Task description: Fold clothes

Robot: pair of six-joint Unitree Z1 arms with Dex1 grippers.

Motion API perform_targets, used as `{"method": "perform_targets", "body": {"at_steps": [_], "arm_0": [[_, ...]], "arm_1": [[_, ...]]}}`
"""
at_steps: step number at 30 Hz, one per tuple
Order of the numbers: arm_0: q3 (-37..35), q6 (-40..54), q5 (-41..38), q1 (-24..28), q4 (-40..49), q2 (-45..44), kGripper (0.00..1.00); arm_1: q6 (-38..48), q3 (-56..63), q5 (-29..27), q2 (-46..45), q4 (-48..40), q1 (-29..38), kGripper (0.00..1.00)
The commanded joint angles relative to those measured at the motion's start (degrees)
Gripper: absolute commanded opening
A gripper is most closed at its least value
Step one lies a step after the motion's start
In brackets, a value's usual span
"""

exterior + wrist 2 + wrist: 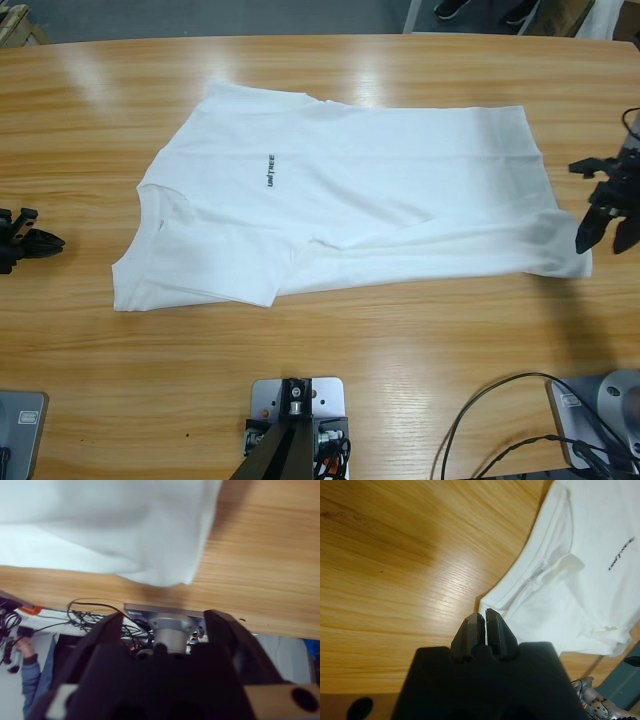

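Note:
The clothes are one white T-shirt [380,190] lying spread on the wooden table [400,340], chest up. Its neck points left and its hem right, with small dark lettering [271,170] on the chest. The near side is creased and partly folded in. My left gripper [50,242] is shut and empty, resting a short way left of the neck. In the left wrist view the T-shirt [590,595] lies beyond the left gripper [484,622]. My right gripper [607,238] hangs open just past the hem's near corner. The right wrist view shows that corner [100,525] ahead of the right gripper [167,625], untouched.
Black cables [500,420] loop over the table's near right part. Bare wood stretches in front of the shirt and to its left. The table's far edge runs along the top. A person's blue sleeve [30,680] shows beyond the table in the right wrist view.

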Motion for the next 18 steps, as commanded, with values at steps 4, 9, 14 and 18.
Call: {"method": "perform_targets", "body": {"at_steps": [4, 9, 14, 18], "arm_0": [[1.9, 4.5, -3.2, -2.4, -2.3, -6.8, 0.000], [1.5, 6.2, -3.8, -5.5, -3.4, -7.7, 0.000], [-0.9, 9.3, -3.8, -10.9, -4.0, -8.1, 0.000], [-9.5, 13.9, -4.5, -14.0, -1.5, -5.3, 0.000]], "arm_1": [[1.4, 1.0, -1.8, -20.4, -1.2, 1.7, 1.000], [1.1, 3.0, 3.1, -20.8, -3.8, 8.2, 1.000], [-0.2, 4.6, 8.4, -23.1, -6.3, 10.8, 1.000], [-1.7, 2.1, 13.5, -26.4, -6.9, 11.0, 1.000]]}}
